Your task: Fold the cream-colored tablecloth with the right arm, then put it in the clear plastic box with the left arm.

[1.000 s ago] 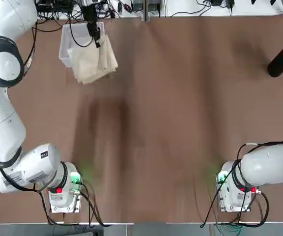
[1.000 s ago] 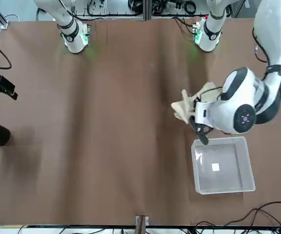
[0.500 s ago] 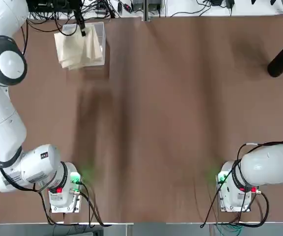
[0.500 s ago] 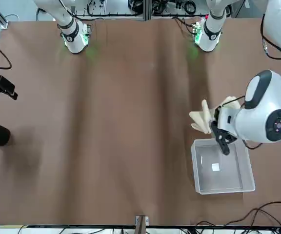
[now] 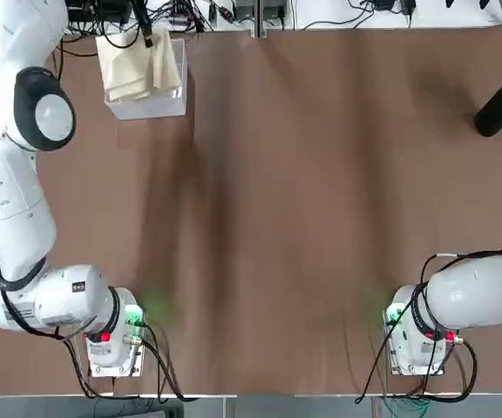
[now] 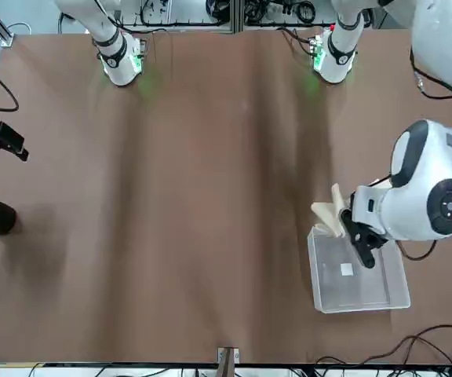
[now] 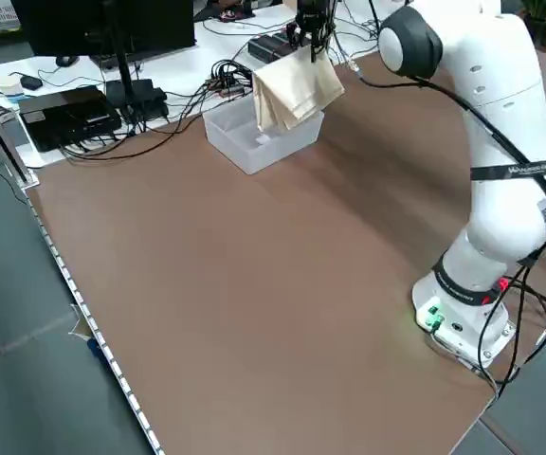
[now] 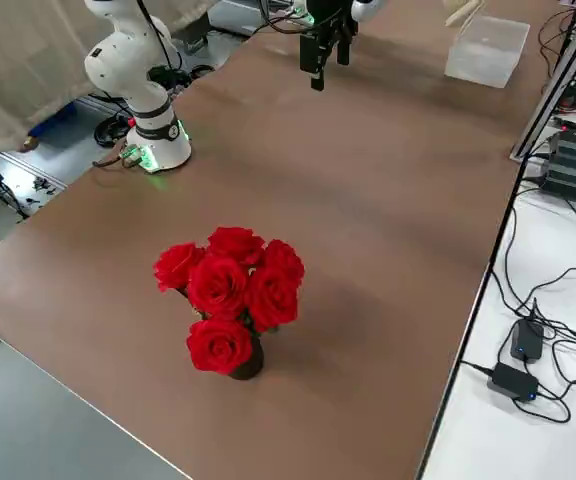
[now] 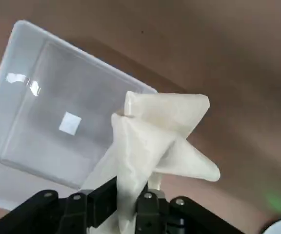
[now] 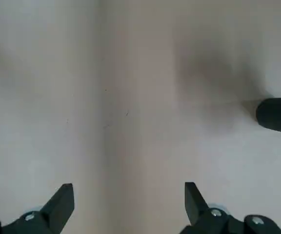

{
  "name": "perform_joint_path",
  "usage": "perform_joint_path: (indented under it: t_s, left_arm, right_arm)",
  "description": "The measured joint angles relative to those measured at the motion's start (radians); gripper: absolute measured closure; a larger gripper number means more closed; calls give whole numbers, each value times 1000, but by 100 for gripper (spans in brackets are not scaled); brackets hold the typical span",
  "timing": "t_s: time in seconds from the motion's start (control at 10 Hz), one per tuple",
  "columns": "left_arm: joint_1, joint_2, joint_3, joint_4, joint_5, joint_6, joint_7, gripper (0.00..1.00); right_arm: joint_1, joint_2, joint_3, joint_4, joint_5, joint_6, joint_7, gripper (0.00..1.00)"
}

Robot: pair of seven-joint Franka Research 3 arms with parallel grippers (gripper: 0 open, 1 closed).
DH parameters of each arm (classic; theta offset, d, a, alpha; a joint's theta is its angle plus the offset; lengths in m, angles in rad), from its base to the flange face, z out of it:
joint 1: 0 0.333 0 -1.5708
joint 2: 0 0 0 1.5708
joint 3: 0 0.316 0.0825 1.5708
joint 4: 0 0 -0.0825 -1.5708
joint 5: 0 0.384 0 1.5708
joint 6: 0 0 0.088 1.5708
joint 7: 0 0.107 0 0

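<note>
Top view: you see the cream-colored tablecloth (image 5: 127,71) hanging from the left hand (image 5: 148,40), overlapping the clear plastic box (image 5: 151,108); the right arm (image 5: 482,292) is parked well apart from the box.

Front view: your cloth overlaps the box's robot-side corner, the left hand being much the nearer.

Left side view: the folds hang long axis downward above the box, near its rim; a monitor (image 7: 159,28) and cables (image 7: 226,81) lie beyond it.

Right side view: red roses (image 8: 220,285) stand on the brown counter (image 8: 368,250), well apart from the box.

Left wrist view: you have the cloth pinched narrowly, loose folds outside the box's outline; centering these probably precedes lowering.

Right wrist view: your right hand (image 10: 129,192) is wide and empty.
</note>
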Motion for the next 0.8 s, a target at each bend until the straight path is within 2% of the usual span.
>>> perform_joint_path:
  t_s: [0.5,0.8]
  left_arm:
    - [5,55,93,6,0,29,116,84]
    - [-1,100,110,6,0,122,130,84]
  right_arm:
    - [0,0,0,0,0,0,0,0]
    - [0,0,-1,0,0,0,0,0]
